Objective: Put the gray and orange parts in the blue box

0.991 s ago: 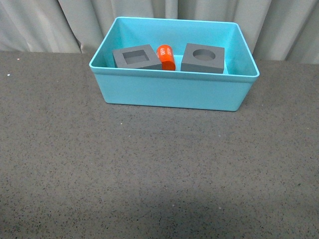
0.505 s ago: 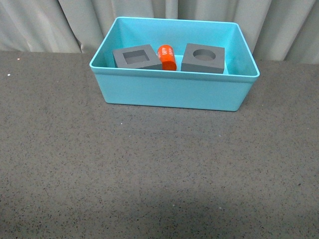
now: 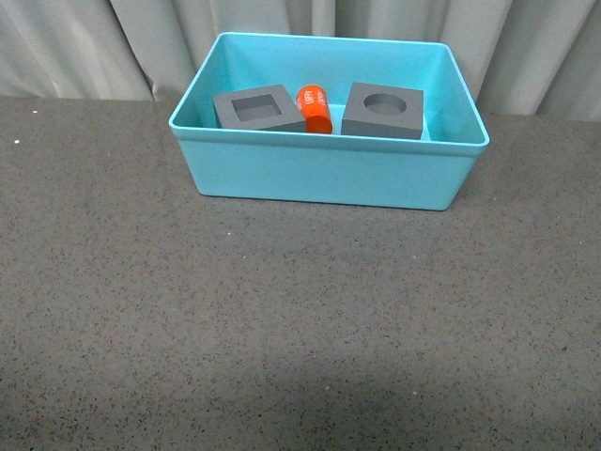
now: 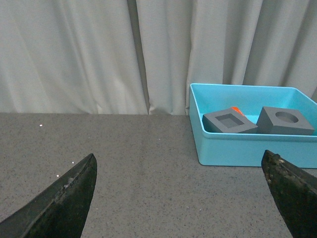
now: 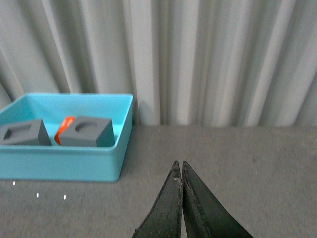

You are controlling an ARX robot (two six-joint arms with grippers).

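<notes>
blue box (image 3: 329,174) sits at 12 o'clock on the dark speckled table (image 3: 282,329), against the pale curtain (image 3: 75,47). inside it, in a row: gray cube with square recess (image 3: 257,108) toward 9 o'clock, orange cylinder (image 3: 314,109) lying just beside it in the middle, gray cube with round recess (image 3: 383,110) toward 3 o'clock. left gripper (image 4: 183,198) spread wide, grasping nothing. right gripper (image 5: 182,166) fingertips pressed together, empty. both well apart from the box.
</notes>
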